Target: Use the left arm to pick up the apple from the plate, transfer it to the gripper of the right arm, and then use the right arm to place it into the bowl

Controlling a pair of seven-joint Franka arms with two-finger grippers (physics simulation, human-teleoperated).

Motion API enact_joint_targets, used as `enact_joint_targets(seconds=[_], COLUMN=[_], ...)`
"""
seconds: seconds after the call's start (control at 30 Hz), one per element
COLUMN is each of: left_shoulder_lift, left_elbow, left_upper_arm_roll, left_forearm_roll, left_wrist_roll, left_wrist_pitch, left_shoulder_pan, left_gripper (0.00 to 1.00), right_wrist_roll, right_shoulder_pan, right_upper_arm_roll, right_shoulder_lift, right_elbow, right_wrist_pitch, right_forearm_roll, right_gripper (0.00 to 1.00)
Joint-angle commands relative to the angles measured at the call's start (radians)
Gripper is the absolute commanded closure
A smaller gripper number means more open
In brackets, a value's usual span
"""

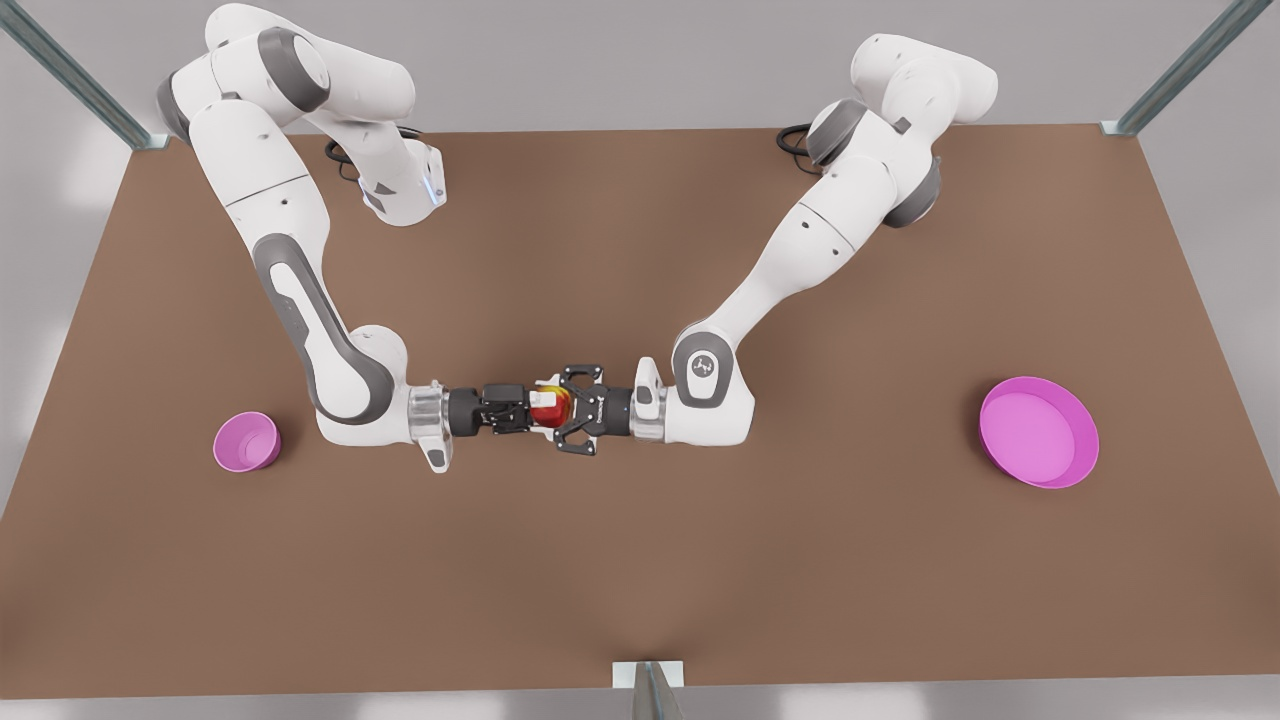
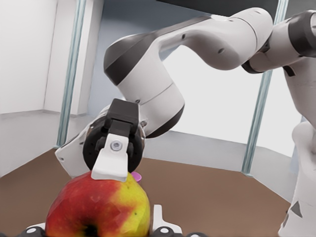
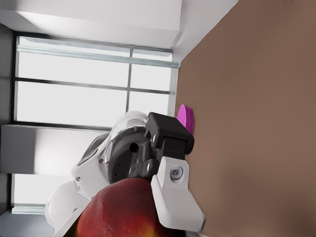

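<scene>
Midair, above open table (image 1: 640,580), left tool (image 1: 562,410) and right tool (image 1: 530,408) both clamp the apple (image 1: 549,407).

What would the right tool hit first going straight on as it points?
The apple, which sits right at the tip of the right tool. Just beyond the apple, the left tool faces the right tool and appears to be gripping the apple.

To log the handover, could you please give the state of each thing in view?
apple: held in the air between both grippers.
left gripper: shut on the apple.
right gripper: at the apple, grip unclear.
plate: empty.
bowl: empty, upright.
</scene>
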Motion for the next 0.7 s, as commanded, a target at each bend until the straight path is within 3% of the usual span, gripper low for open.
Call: enact_joint_targets(seconds=[0.0, 0.67], left_shoulder_lift=[-0.002, -0.051], left_elbow=[0.000, -0.098], left_upper_arm_roll=[-0.001, 0.004], left_forearm_roll=[0.001, 0.021], left_wrist_roll=[0.011, 0.019], left_wrist_pitch=[-0.006, -0.146], left_shoulder_pan=[0.000, 0.086], left_gripper=[0.17, 0.16], right_wrist_roll=[-0.026, -0.030], right_shoulder_pan=[0.000, -0.011], right_upper_arm_roll=[-0.001, -0.002], right_shoulder_lift=[-0.001, 0.001], right_elbow=[0.000, 0.004], right_wrist_pitch=[0.000, -0.011], right_forearm_roll=[-0.003, -0.007], right_gripper=[0.33, 0.33])
